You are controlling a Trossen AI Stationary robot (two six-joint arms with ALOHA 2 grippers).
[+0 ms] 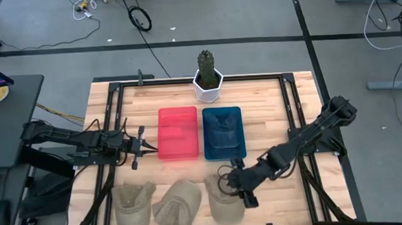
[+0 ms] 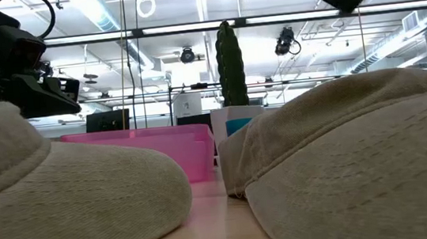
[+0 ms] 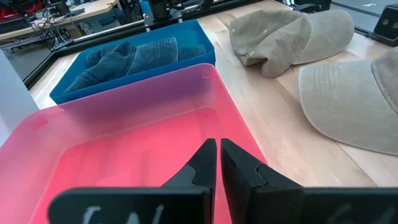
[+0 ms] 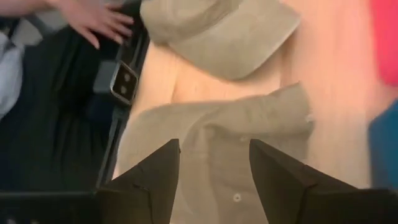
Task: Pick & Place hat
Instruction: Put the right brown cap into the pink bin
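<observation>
Near edge of desk: we see three tan hats in a row along the front of the wooden desk; the left hat, the middle hat and the right hat.
Right tool: our right tool hovers just over the right hat, fingers spread apart and holding nothing; in the right wrist view the tan cloth lies between the two dark fingers.
Step in hand: we judge this to be the reach for the right hat, before any grip.
How to do it well: we should come straight down so both fingers straddle a fold or the crown, press lightly into the cloth, then close fully; soft fabric likely slips if only a thin edge is pinched.
Caution: the middle hat lies just beside the right hat, so we should keep the fingers clear of it.
Person: a hand shows beyond the desk edge in the right wrist view.
Left tool: our left tool waits at the left rim of the pink bin, fingers pressed together, empty.
Middle of desk: the pink bin looks empty; the blue bin just to the right of it holds dark blue cloth.
Far edge: a potted cactus stands behind the bins.
</observation>
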